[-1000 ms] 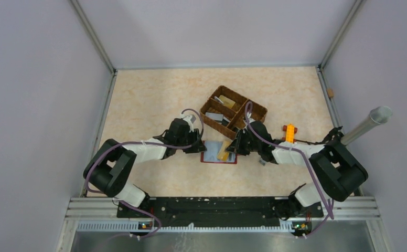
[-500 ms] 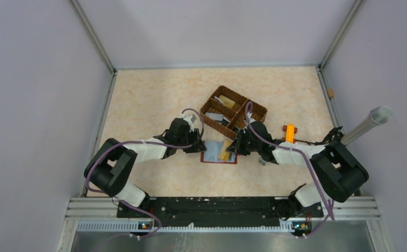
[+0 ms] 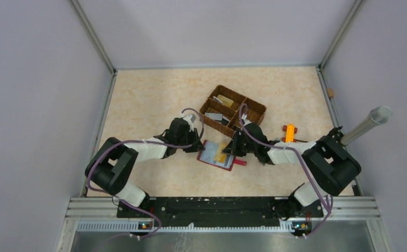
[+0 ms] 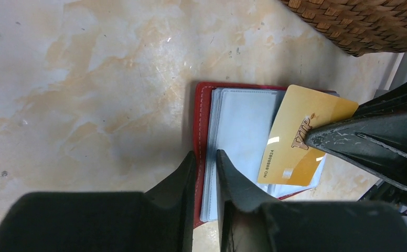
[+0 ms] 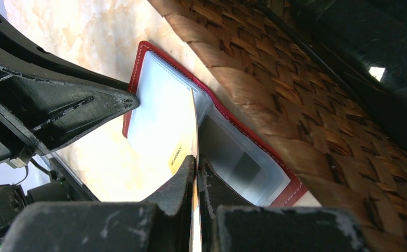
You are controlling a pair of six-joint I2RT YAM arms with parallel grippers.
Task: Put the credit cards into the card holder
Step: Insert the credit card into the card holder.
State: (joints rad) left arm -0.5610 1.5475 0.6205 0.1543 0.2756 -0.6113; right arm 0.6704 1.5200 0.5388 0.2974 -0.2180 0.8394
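Dark red leather-like card holder (image 4: 201,118) lies open on beige marbled table (image 4: 86,79), left gripper (image 4: 205,157) closing on its near edge, right gripper (image 5: 196,163) clamped on gold plastic credit card (image 4: 290,142) angled over the clear pockets, brown wicker basket (image 4: 348,23) just beyond.

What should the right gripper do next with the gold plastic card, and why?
Probably ease the gold plastic card into a clear pocket. The right gripper pinches it over the open dark red leather-like card holder, whose edge the left gripper is closing on; it seems not yet inside.
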